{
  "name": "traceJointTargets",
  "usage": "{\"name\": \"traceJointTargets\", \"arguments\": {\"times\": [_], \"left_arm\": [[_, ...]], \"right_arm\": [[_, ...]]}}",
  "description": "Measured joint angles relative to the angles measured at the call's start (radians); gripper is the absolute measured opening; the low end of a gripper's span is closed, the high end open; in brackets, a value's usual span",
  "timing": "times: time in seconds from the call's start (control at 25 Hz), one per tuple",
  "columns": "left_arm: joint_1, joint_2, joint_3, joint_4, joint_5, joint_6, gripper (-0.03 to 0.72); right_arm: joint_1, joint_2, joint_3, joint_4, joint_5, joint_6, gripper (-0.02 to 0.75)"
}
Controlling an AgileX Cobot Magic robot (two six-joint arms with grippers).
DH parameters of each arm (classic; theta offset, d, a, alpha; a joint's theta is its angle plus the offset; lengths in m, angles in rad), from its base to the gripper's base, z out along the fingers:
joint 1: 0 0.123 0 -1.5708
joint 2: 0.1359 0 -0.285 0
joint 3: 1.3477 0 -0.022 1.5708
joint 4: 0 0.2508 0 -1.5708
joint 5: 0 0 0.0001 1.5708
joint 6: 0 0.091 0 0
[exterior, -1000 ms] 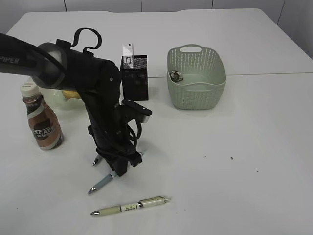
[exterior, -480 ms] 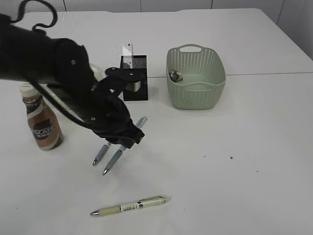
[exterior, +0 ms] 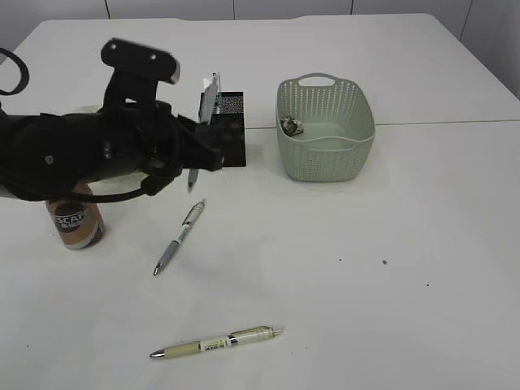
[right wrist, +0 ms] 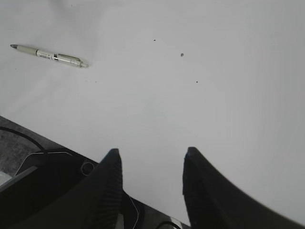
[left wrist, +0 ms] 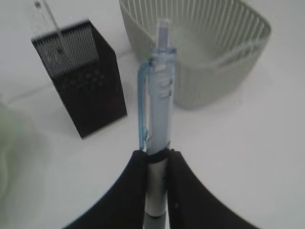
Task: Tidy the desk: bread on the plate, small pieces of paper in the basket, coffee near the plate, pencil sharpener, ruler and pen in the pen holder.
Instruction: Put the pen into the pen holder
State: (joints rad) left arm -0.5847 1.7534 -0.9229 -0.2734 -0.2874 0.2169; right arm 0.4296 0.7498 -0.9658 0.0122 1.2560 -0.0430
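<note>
Here, exterior view: white desk (exterior: 390, 244), far edge across the top of the frame, right half bare and open. Left arm lies low across the left side; its claw (exterior: 195, 158) sits just in front of the black mesh pen holder (exterior: 227, 134), with a pen tip showing below it. A clear ruler (exterior: 210, 96) stands upright in the holder. The green basket (exterior: 325, 130) stands well right of the holder, a small crumpled bit inside it. The coffee bottle (exterior: 75, 223) stands at the left, partly behind the arm. Two more pens lie flat: a grey one (exterior: 179, 237) near the middle, a pale green pen (exterior: 215, 342) near the front edge.

Left wrist view: left claw narrow, clamped on a blue pen (left wrist: 158, 105) at its lower barrel, clicker end pointing away. Pen holder (left wrist: 81, 86) ahead and left, basket (left wrist: 200, 52) ahead and right, bare desk between them.

Right wrist view: right claw (right wrist: 151, 179) half open, nothing between the fingers, over the near desk edge. Pale green pen (right wrist: 47, 55) far left, well apart from it. Few dark specks on the surface.
</note>
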Motion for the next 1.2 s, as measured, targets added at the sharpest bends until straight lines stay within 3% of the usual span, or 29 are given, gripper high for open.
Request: {"name": "traceJointTargets", "arguments": {"times": [0.16,0.36,0.76,1.2], "left_arm": [[0.006,0.006,-0.044,-0.014,-0.157,-0.001,0.065],[0.010,0.106,-0.207,-0.020,-0.233,-0.002,0.065],[0.072,0.364,-0.553,-0.021,-0.217,-0.002,0.067],[0.135,0.525,-0.711,-0.025,-0.134,-0.052,0.069]], "right_arm": [[0.000,0.000,0.000,0.000,0.000,0.000,0.313],[0.000,0.000,0.000,0.000,0.000,0.000,0.313],[0.000,0.000,0.000,-0.019,0.000,0.000,0.313],[0.000,0.000,0.000,-0.069,0.000,0.000,0.313]]}}
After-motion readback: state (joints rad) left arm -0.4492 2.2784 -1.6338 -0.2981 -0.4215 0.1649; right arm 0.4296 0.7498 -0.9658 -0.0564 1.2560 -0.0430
